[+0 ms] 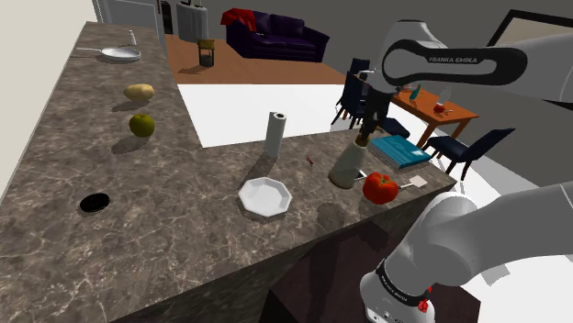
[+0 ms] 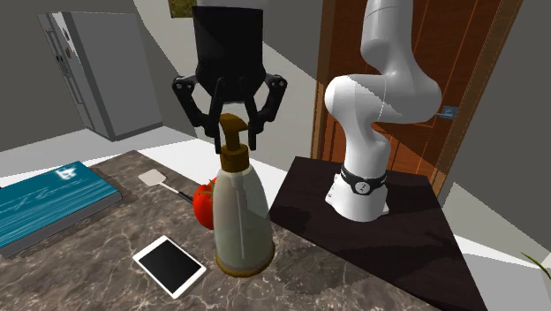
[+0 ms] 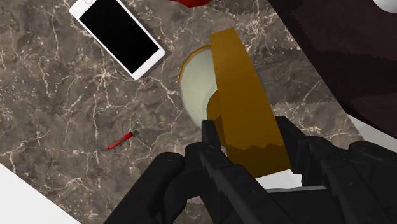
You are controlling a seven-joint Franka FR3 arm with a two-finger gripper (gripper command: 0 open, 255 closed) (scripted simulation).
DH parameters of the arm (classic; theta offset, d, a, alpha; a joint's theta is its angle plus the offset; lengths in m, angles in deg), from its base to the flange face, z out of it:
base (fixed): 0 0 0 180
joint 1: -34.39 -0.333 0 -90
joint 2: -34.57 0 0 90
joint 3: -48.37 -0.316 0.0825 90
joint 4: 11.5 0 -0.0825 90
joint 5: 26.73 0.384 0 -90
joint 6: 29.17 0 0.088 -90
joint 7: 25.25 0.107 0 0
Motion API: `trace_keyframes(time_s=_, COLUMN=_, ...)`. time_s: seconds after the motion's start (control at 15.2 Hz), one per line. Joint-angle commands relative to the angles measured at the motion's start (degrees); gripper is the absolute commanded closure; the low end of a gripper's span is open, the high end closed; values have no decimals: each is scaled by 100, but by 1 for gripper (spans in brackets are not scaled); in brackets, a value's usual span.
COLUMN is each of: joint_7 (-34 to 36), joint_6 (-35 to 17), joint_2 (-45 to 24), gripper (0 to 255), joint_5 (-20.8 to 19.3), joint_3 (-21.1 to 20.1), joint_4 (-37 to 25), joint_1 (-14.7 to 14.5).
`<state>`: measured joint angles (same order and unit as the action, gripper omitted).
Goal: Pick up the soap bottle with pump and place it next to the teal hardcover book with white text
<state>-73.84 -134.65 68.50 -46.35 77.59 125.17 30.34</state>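
Note:
The soap bottle (image 1: 346, 165) (image 2: 240, 212) is pale and translucent with a brown base and a brown pump (image 3: 238, 95). It is held upright above the dark marble counter (image 1: 184, 211) near the stand-side edge. My black gripper (image 1: 365, 130) (image 2: 234, 132) (image 3: 245, 130) comes down from above and is shut on the pump head, one finger on each side. The teal hardcover book (image 1: 401, 150) (image 2: 44, 203) with white text lies flat a short way off, at the counter's end on the shoulder view's right.
A red tomato (image 1: 379, 187) (image 2: 205, 201) sits right beside the bottle, with a white phone (image 2: 169, 265) (image 3: 118, 35) and a spatula (image 2: 152, 178) close by. A small red pen (image 3: 122, 140), a paper roll (image 1: 275, 135) and a white plate (image 1: 265, 196) stand further along.

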Motion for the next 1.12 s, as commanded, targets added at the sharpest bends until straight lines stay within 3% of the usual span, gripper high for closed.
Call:
trace_keyframes(time_s=0.0, joint_7=-9, joint_6=160, joint_2=16, gripper=255, joint_5=31, joint_3=-43, joint_4=-145, joint_1=-12)
trace_keyframes(time_s=1.06, joint_7=-136, joint_6=1345, joint_2=-64, gripper=255, joint_5=242, joint_3=-282, joint_4=-1404, joint_1=-104)
